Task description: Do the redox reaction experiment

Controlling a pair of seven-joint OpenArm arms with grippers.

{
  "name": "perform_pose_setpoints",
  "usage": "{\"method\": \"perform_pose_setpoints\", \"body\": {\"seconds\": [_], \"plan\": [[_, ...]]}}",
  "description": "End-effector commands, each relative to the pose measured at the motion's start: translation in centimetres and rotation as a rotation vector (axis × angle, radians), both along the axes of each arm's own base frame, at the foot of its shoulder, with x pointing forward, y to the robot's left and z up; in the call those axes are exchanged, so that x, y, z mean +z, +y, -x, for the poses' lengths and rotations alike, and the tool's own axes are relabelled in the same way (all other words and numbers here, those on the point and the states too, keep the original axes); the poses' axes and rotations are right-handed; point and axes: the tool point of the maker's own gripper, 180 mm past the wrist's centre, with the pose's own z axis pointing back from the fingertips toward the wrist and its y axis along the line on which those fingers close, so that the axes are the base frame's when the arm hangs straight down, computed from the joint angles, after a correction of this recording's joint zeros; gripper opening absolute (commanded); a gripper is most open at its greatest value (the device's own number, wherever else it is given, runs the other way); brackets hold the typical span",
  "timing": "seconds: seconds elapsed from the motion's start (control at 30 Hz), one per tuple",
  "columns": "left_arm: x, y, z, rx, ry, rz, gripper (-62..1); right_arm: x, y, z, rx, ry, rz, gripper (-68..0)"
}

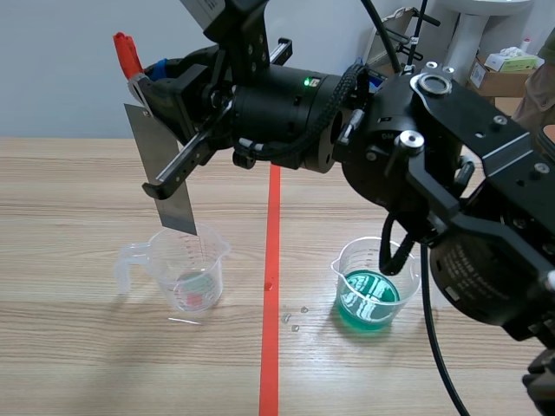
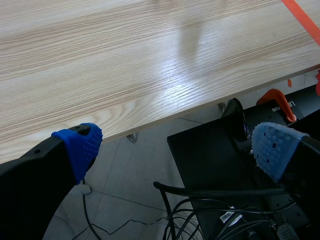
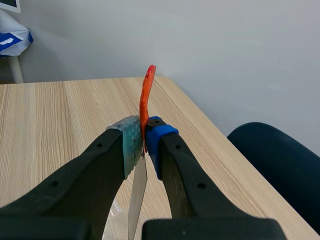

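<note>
My right arm reaches across from the right, and its gripper (image 1: 149,87) is shut on a red clip (image 1: 127,54) that carries a grey metal sheet (image 1: 165,169). The sheet hangs tilted over a clear handled beaker (image 1: 186,270) left of the tape line, its lower edge about at the beaker's rim. A second beaker (image 1: 373,286) holding green liquid stands to the right of the line. In the right wrist view the clip (image 3: 146,95) stands pinched in the gripper (image 3: 145,142), with the sheet (image 3: 137,200) hanging below. My left gripper (image 2: 175,150) is open past the table's edge (image 2: 150,120), holding nothing.
An orange-red tape line (image 1: 270,286) runs down the table's middle, with a few droplets (image 1: 295,319) beside it. Below the left gripper are black equipment, cables and an orange clamp (image 2: 275,100). Cardboard boxes (image 1: 507,69) stand at the back right.
</note>
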Motion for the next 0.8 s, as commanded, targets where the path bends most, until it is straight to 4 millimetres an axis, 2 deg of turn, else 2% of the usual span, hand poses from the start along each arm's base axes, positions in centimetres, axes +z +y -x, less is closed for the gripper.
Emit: {"method": "perform_pose_setpoints", "body": {"seconds": [0.0, 0.27, 0.6, 0.77], "plan": [[0.5, -0.3, -0.3, 0.008, -0.024, 0.020, 1.4, 1.3, 0.0, -0.2, 0.006, -0.029, -0.039, -66.2], [0.5, -0.3, -0.3, 0.008, -0.024, 0.020, 1.4, -1.0, -0.3, -1.0, 0.002, 0.021, -0.069, -66.2], [0.5, -0.3, -0.3, 0.008, -0.024, 0.020, 1.4, -4.6, 0.2, -1.1, 0.011, 0.039, -0.061, -66.2], [0.5, -0.3, -0.3, 0.008, -0.024, 0.020, 1.4, -5.8, 0.4, -1.1, 0.014, 0.026, -0.066, -66.2]]}}
